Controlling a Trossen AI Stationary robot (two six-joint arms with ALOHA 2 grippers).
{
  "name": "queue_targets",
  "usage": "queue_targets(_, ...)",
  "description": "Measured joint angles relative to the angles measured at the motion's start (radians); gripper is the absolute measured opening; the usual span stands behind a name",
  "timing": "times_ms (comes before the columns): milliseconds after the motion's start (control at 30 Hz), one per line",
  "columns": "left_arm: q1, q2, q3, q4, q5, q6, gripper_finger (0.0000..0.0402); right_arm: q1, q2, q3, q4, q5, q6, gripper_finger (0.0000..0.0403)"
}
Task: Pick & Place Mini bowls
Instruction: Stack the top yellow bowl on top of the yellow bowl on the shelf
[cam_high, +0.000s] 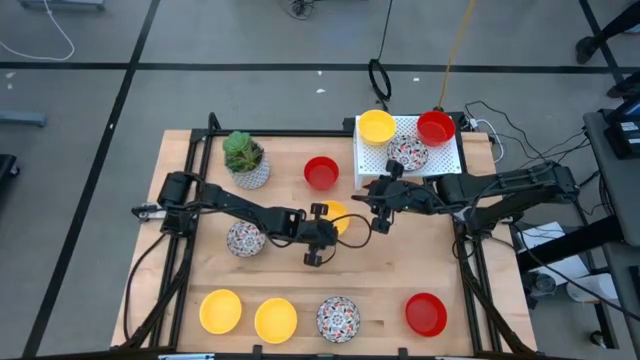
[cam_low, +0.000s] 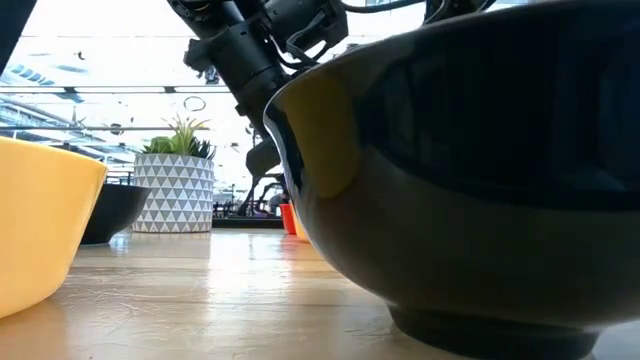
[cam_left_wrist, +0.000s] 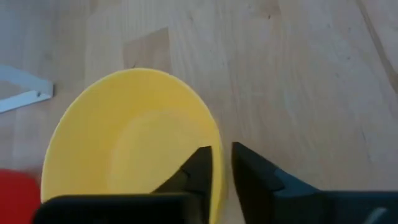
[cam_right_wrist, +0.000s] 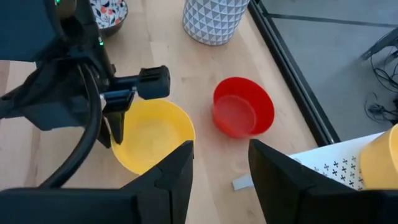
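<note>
Left claw (cam_left_wrist: 222, 163): fingers narrowly apart astride the yellow bowl's (cam_left_wrist: 134, 143) rim, beside a red bowl.
Right claw (cam_right_wrist: 221, 165): part open, empty, near that bowl.

High view: we look straight down on whole worktop (cam_high: 390, 265). Low view: worktop level, pressed against dark bowl (cam_low: 470, 170). Both wrist views sit close above, facing down, sharing one yellow bowl (cam_left_wrist: 134, 143) (cam_right_wrist: 152, 134).
</note>
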Motion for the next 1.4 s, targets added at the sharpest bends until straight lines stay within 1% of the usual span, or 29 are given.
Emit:
queue_targets(167,-0.001,-0.005,0.0,0.026,0.0,0.004,0.0143,0.0,0.0,0.0,-0.006,0.001,0.0,0.0141)
queue_targets(233,-0.005,-0.019,0.0,0.019,-0.001,0.005,0.0165,0.0,0.0,0.0,-0.022,0.001,0.0,0.0141)
queue_targets(333,-0.015,-0.07,0.0,-0.027,-0.002,0.005,0.0188,0.0,0.0,0.0,-0.077,0.0,0.001,0.0141)
queue_targets(433,-0.029,-0.143,0.0,-0.081,-0.002,-0.001,0.0201,0.0,0.0,-0.006,-0.105,-0.001,0.01,0.0141)
queue_targets(500,-0.038,-0.198,0.0,-0.12,-0.002,-0.025,0.0206,0.0,-0.001,-0.035,-0.07,-0.016,0.007,0.0141)
queue_targets(600,-0.047,-0.287,0.0,-0.184,-0.003,-0.09,0.0206,0.0,0.0,-0.108,0.033,-0.117,-0.006,0.0141)
queue_targets(667,-0.05,-0.344,0.0,-0.212,-0.006,-0.132,0.0207,0.0,0.0,-0.185,0.178,-0.208,-0.018,0.0141)
queue_targets(767,-0.051,-0.431,0.0,-0.265,-0.007,-0.176,0.0207,0.0,0.001,-0.338,0.468,-0.319,-0.052,0.0141)
queue_targets(833,-0.051,-0.487,0.0,-0.291,-0.007,-0.216,0.0207,0.0,0.001,-0.436,0.674,-0.345,-0.059,0.0141)
queue_targets(900,-0.051,-0.532,0.0,-0.306,-0.008,-0.252,0.0207,0.0,0.007,-0.501,0.795,-0.347,-0.048,0.0141)
queue_targets(933,-0.051,-0.553,0.0,-0.3,-0.008,-0.269,0.0207,-0.001,0.019,-0.517,0.82,-0.348,-0.04,0.0141)
queue_targets(1000,-0.051,-0.593,0.0,-0.305,-0.008,-0.29,0.0207,-0.001,0.052,-0.526,0.815,-0.338,-0.03,0.0142)
queue_targets(1100,-0.051,-0.632,0.0,-0.287,-0.01,-0.299,0.0207,-0.001,0.119,-0.507,0.825,-0.338,-0.037,0.0142)
queue_targets(1267,-0.051,-0.668,0.0,-0.294,-0.01,-0.315,0.0207,-0.001,0.244,-0.46,0.812,-0.339,-0.121,0.0142)
queue_targets(1400,-0.051,-0.672,0.0,-0.293,-0.01,-0.314,0.0207,-0.001,0.319,-0.424,0.813,-0.336,-0.205,0.0142)
